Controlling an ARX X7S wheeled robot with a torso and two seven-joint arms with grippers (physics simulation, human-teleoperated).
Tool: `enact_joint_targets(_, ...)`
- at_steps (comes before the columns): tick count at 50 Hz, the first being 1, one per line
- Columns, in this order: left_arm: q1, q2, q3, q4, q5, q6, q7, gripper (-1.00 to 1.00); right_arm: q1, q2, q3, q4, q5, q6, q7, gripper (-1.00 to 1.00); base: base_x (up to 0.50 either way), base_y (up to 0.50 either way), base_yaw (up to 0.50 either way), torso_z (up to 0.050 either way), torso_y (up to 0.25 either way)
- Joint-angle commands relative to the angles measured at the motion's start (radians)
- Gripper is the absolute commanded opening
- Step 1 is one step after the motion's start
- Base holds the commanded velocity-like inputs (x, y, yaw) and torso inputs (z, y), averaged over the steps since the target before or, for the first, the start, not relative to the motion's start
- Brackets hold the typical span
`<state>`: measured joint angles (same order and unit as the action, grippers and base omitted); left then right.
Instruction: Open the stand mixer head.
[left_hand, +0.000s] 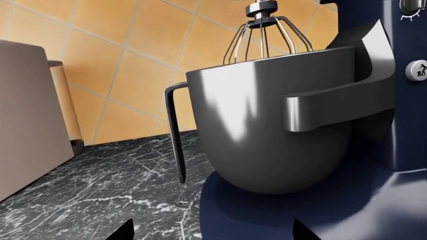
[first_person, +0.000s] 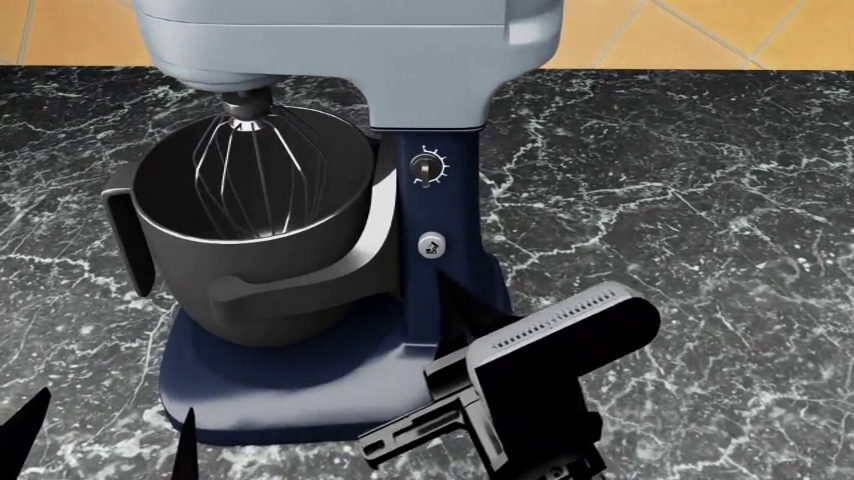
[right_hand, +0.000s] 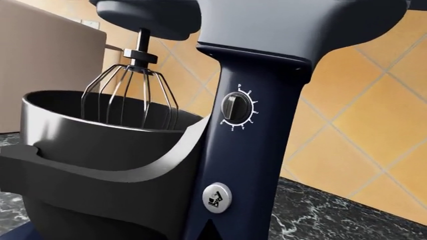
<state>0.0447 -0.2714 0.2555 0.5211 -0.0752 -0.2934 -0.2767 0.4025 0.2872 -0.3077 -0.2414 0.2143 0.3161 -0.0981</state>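
Note:
The light grey stand mixer head (first_person: 347, 40) sits level on the navy column (first_person: 434, 290), with its wire whisk (first_person: 254, 165) hanging down into the dark grey bowl (first_person: 254, 250). The head also shows in the right wrist view (right_hand: 280, 25). My left gripper (left_hand: 213, 232) is open and empty, low on the counter in front of the bowl (left_hand: 267, 130) and the mixer's base. My right gripper (right_hand: 209, 231) is shut and empty, close to the column just below the round silver button (right_hand: 217, 197) and the dial (right_hand: 237, 106). Its black arm (first_person: 547, 360) lies beside the mixer's base.
A black marble counter (first_person: 694, 200) carries the mixer, with an orange tiled wall (left_hand: 120, 45) behind it. A tall beige appliance (left_hand: 27, 115) stands to the left of the bowl, with a glass jar (left_hand: 63, 95) behind it.

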Motion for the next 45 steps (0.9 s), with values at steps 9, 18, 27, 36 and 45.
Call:
enact_joint_targets(9, 0.0, 0.009, -0.017, -0.026, 0.005, 0.064, 0.028, 1.0, 0.116, -0.038, 0.006, 0.158, 0.009, -0.018, -0.064, -1.0, 0.0, 0.0, 0.0, 0.0, 0.0)
enact_joint_targets(18, 0.005, 0.004, -0.013, -0.025, 0.003, 0.067, 0.025, 1.0, 0.12, -0.035, -0.002, 0.16, 0.018, 0.017, -0.062, -1.0, 0.0, 0.0, 0.0, 0.0, 0.0)
enact_joint_targets(27, 0.005, -0.001, -0.012, -0.022, -0.002, 0.067, 0.021, 1.0, 0.127, -0.026, -0.027, 0.178, -0.041, -0.004, -0.028, -1.0, 0.01, 0.0, 0.01, 0.0, 0.0)
enact_joint_targets(36, 0.006, -0.003, -0.012, -0.042, -0.006, 0.082, 0.017, 1.0, 0.126, -0.025, 0.002, 0.128, 0.017, -0.101, -0.067, -1.0, 0.01, 0.0, 0.01, 0.0, 0.0)
enact_joint_targets(45, 0.0, -0.003, -0.001, -0.042, -0.002, 0.076, 0.013, 1.0, 0.118, -0.039, 0.037, 0.095, 0.055, -0.121, -0.042, -1.0, 0.0, 0.0, 0.0, 0.0, 0.0)
